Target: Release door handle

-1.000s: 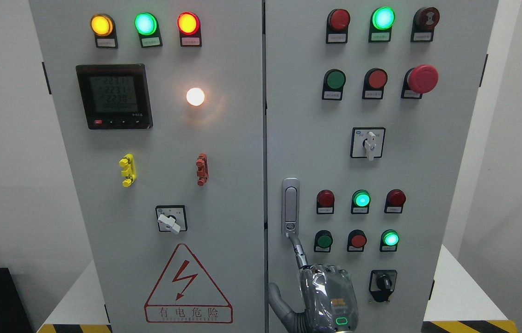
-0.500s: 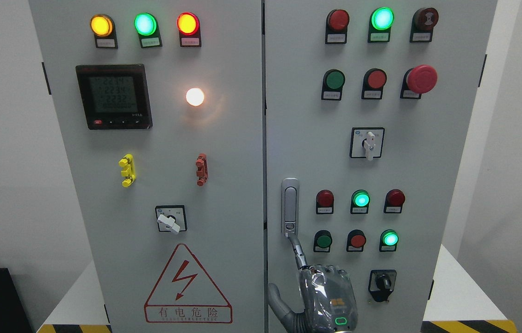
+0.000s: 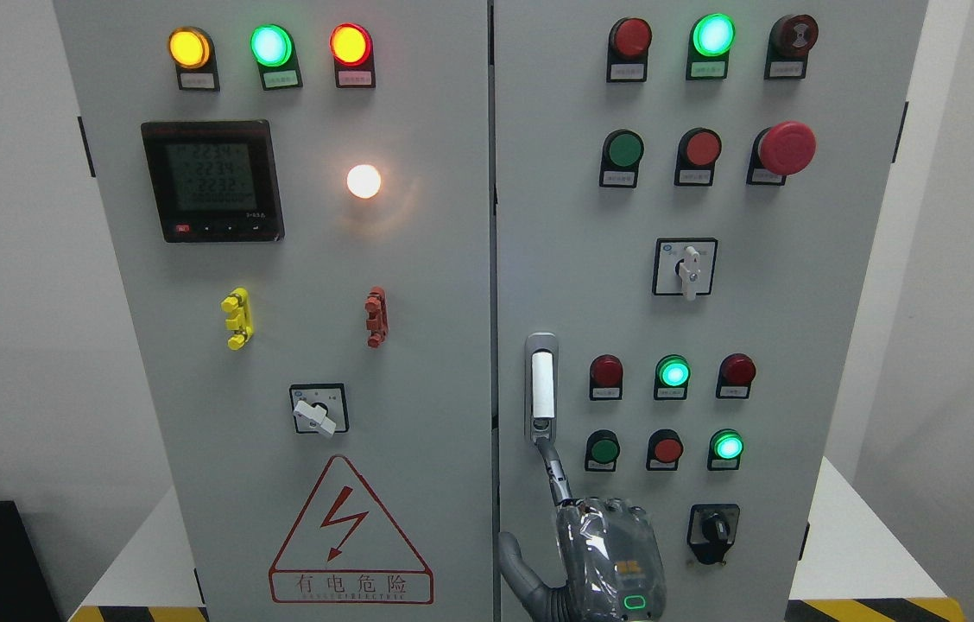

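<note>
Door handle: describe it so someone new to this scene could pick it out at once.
On the grey cabinet's right door, look along its left edge, next to the centre seam. The door handle is a tall, narrow silver latch at mid-height, left of the lower buttons. It is the only metallic vertical bar, with a robot hand finger touching its bottom.

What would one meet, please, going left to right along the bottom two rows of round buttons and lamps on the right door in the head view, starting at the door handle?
Door handle → red lamp above green button → lit green lamp above red button → red lamp above lit green lamp.
</note>
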